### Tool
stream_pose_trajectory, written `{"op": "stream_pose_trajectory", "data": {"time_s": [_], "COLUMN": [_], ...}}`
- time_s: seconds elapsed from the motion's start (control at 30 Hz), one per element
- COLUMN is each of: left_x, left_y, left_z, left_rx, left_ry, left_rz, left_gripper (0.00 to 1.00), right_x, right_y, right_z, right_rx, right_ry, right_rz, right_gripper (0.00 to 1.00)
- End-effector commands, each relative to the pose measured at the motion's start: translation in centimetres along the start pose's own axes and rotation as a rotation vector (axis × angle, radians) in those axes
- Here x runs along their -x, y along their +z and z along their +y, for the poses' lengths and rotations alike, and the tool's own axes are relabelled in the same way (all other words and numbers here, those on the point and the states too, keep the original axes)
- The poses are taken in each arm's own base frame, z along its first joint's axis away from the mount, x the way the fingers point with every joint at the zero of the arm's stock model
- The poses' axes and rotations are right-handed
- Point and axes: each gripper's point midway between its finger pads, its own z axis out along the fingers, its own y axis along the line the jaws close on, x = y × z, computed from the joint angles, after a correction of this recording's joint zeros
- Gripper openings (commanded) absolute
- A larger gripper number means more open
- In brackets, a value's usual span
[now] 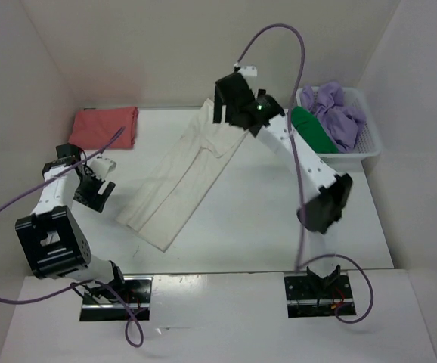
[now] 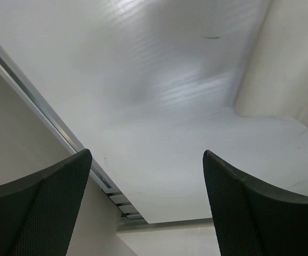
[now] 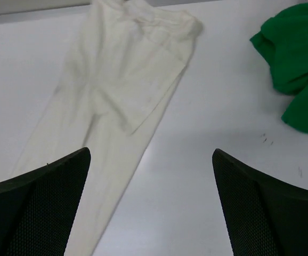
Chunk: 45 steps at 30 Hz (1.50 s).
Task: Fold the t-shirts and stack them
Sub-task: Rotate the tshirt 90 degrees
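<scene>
The cream-white t-shirt [image 1: 184, 178] lies in a long narrow strip, slanting across the middle of the table [image 1: 264, 227]. It also fills the left of the right wrist view [image 3: 122, 90]. My right gripper [image 1: 230, 113] [image 3: 151, 154] hovers over the strip's far end, open and empty. A salmon-red t-shirt [image 1: 105, 127] lies folded at the back left. The green t-shirt [image 1: 313, 130] [image 3: 298, 69] spills out of the basket, with the lavender t-shirt [image 1: 339, 112] bunched inside. My left gripper [image 1: 94, 185] [image 2: 146, 154] stands open to the left of the strip, only bare table between its fingers.
The white mesh basket [image 1: 368, 147] stands at the back right against the wall. White walls enclose the table on three sides. A metal rail [image 2: 63, 136] runs along the table's left edge. Purple cables loop from both arms.
</scene>
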Motion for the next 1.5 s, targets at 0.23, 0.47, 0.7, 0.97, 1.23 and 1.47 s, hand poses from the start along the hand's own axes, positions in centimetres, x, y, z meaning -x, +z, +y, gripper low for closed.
{"op": "stream_pose_trajectory", "data": {"time_s": [0.23,0.47,0.7,0.97,1.23,1.47], "left_x": [1.3,2.6,4.2,3.4,2.8,2.0], "left_y": [-5.2,-6.4,-6.7,-7.5,-8.1,-7.9], "left_z": [-2.1,-3.1,-5.3,-6.3,-7.0,-7.4], "left_rx": [0.102,0.073,-0.068,-0.099,-0.115,-0.131], "left_ry": [0.048,0.054,0.006,0.045,0.089,0.172], "left_rz": [-0.262,-0.354,-0.425,-0.425,-0.414,-0.388], "left_gripper": [0.94,0.95,0.95,0.95,0.95,0.95], "right_x": [-25.1,-32.3,-37.4,-42.4,-44.6,-44.1], "right_y": [-19.1,-19.3,-17.5,-15.9,-14.2,-13.7], "right_z": [9.4,16.5,20.5,23.3,20.4,15.7], "right_rx": [0.448,0.488,0.443,0.366,0.275,0.179], "right_ry": [0.193,0.274,0.382,0.452,0.547,0.502], "right_rz": [0.353,0.512,0.663,0.779,0.822,0.800], "right_gripper": [0.80,0.66,0.66,0.66,0.46,0.00]}}
